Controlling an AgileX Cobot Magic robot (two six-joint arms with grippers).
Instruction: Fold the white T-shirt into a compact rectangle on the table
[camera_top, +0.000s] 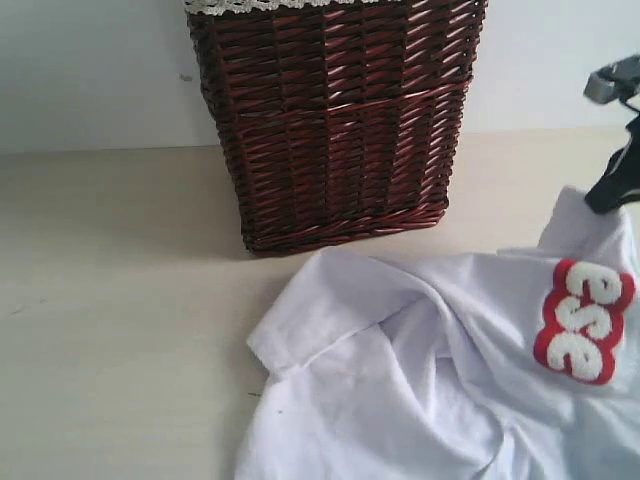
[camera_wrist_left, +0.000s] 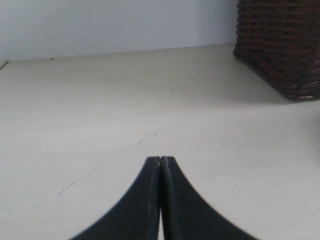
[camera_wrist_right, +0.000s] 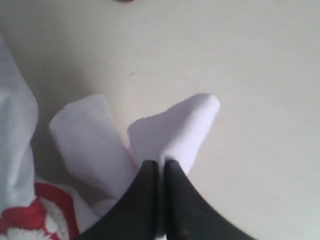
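The white T-shirt (camera_top: 420, 380) lies crumpled on the table (camera_top: 110, 300) at the front right, its fuzzy white letters outlined in red (camera_top: 585, 320) turned sideways near the right edge. My right gripper (camera_top: 612, 195) is at the far right, shut on a raised fold of the shirt; in the right wrist view its tips (camera_wrist_right: 161, 165) pinch white cloth (camera_wrist_right: 180, 125) lifted above the table. My left gripper (camera_wrist_left: 160, 161) is shut and holds nothing, well above bare table (camera_wrist_left: 100, 110). It does not show in the exterior view.
A dark brown wicker basket (camera_top: 335, 120) with white lace trim (camera_top: 250, 6) stands at the back centre, just behind the shirt. Its corner (camera_wrist_left: 280, 45) shows in the left wrist view. A pale wall rises behind the table.
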